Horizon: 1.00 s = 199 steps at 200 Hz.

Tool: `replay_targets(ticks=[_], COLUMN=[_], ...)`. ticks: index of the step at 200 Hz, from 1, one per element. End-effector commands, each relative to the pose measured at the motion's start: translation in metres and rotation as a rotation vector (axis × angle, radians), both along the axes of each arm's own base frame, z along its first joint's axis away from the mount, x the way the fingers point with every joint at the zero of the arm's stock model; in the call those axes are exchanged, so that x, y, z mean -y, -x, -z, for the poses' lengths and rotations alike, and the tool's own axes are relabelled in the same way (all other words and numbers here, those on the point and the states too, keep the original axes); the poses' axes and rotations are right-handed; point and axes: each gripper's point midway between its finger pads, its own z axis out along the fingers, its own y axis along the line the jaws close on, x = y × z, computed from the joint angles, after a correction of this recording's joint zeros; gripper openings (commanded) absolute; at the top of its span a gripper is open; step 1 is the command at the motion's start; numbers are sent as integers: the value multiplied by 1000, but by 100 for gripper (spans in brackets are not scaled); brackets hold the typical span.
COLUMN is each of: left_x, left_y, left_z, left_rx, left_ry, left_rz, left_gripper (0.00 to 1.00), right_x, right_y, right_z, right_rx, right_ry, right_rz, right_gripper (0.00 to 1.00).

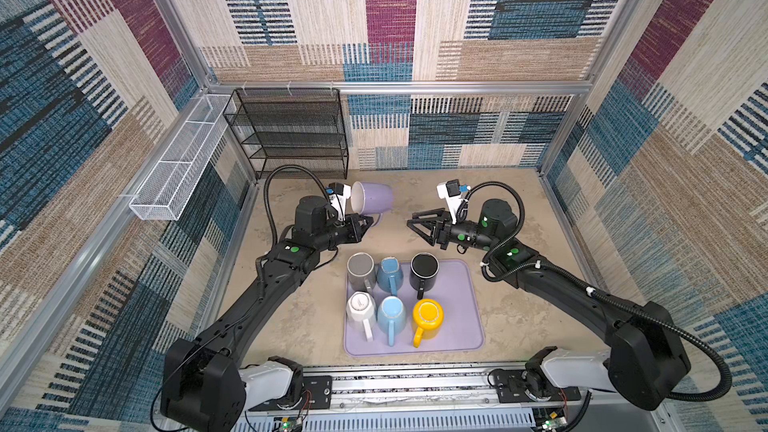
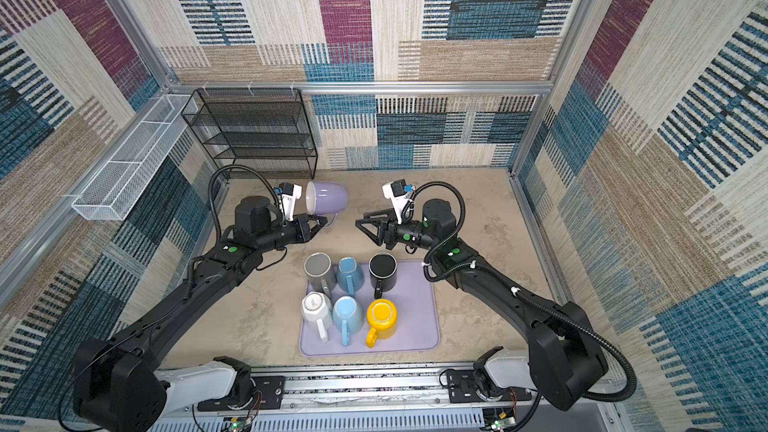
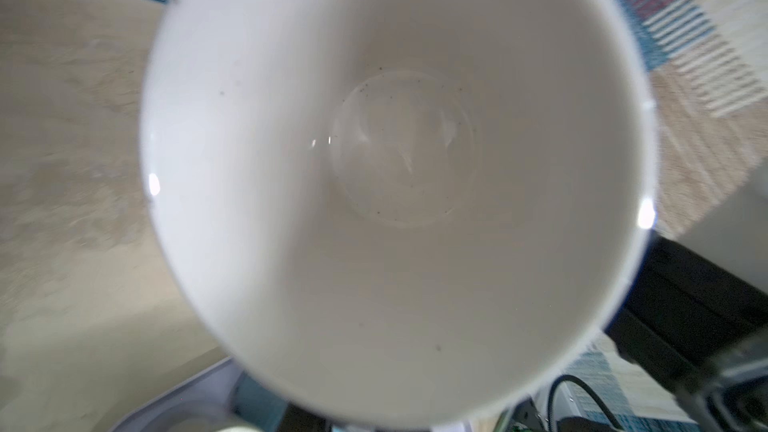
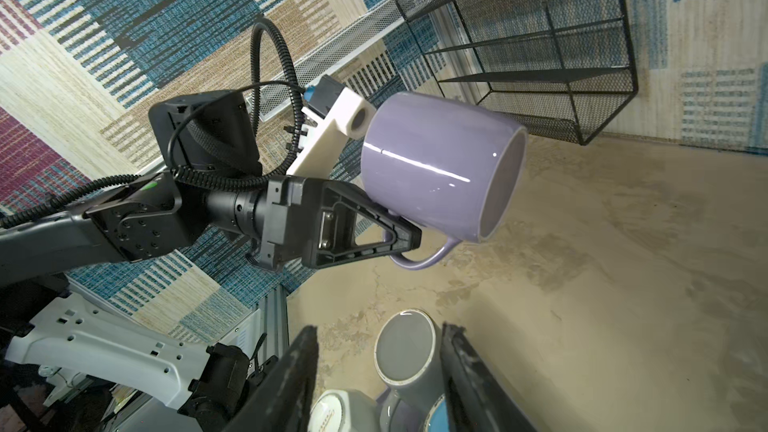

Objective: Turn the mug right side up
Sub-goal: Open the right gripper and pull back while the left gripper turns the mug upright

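The lavender mug (image 4: 436,176) is found clear of the tabletop, carried on its side. Its long axis is judged near level. The white interior (image 3: 395,160) is turned squarely to the left wrist camera, and the base is turned away from that wrist, toward the right gripper.

The mug's handle (image 4: 428,261) is clamped between the closed fingers of the left gripper (image 4: 409,238). The body lies just beside those fingers, on the wrist-camera side.

The right gripper (image 1: 415,221) is seen with jaws apart and nothing between them. It points at the mug across a clear gap, so the left arm is the nearer.

The turn is judged about half made: the left gripper must tip to point down to bring the mouth up.

A purple tray (image 1: 457,305) of other mugs lies on the base side of both grippers.
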Motion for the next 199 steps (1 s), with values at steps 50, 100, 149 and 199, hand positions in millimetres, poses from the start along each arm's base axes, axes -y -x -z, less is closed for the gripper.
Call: replay_targets(ticks=[50,100,149,199], left_x=[-72,-106,-128,-135], left_y=[-30,-48,-66,-83], left_z=[47,79,106,136], left_rx=[-169,-278,-346,-413], left_ry=[-405,-618,-757,-813], left_rz=[-239,-312,-360,-335], left_gripper=[0,0,0,0], right_x=[18,25,27,27], right_y=[-9,-9,-12,-12], right_z=[14,20,28,33], right_rx=[-23,-36,-59,-73], right_ry=[52,73,84,90], right_rz=[104,130,143,148], right_gripper=[46,45,44,43])
